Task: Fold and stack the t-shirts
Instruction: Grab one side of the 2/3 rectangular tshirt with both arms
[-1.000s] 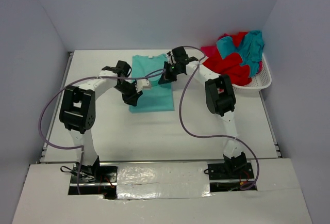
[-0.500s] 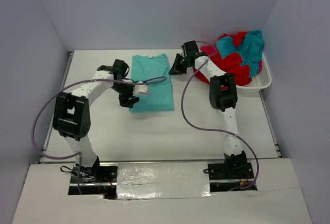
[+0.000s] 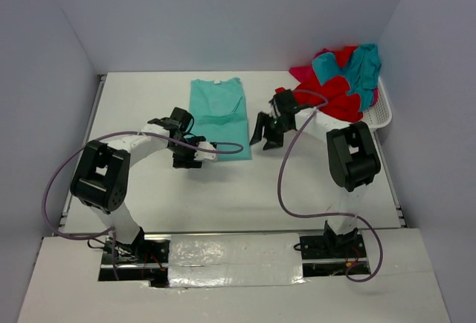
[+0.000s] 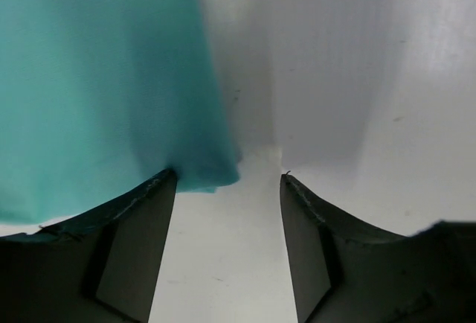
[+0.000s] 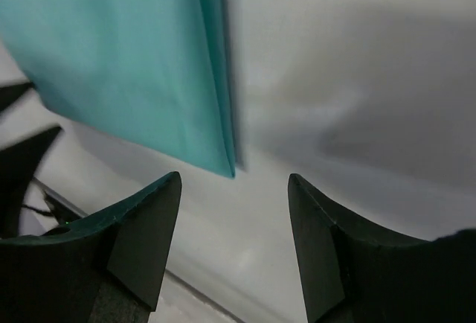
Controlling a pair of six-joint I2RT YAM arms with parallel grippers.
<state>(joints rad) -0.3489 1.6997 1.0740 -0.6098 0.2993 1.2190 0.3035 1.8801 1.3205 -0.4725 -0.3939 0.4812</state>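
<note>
A teal t-shirt (image 3: 219, 111) lies flat on the white table (image 3: 149, 189) as a narrow rectangle, collar at the far end. My left gripper (image 3: 189, 161) hovers at its near left corner, open and empty. In the left wrist view the teal t-shirt (image 4: 97, 77) fills the upper left, its corner just ahead of the left gripper (image 4: 227, 178). My right gripper (image 3: 266, 135) stands open just right of the shirt's near right edge. In the right wrist view the shirt's corner (image 5: 149, 62) lies ahead of the right gripper (image 5: 234, 178), not between the fingers.
A white mesh basket (image 3: 375, 118) sits at the back right, heaped with red t-shirts (image 3: 335, 92) and teal ones (image 3: 364, 66) that spill over its left rim. Grey walls close in the table on three sides. Purple cables loop from both arms.
Both grippers have opened and come away from the teal shirt. Each moved toward the near edge: the left to the shirt's near left corner, the right down from the far right side.
</note>
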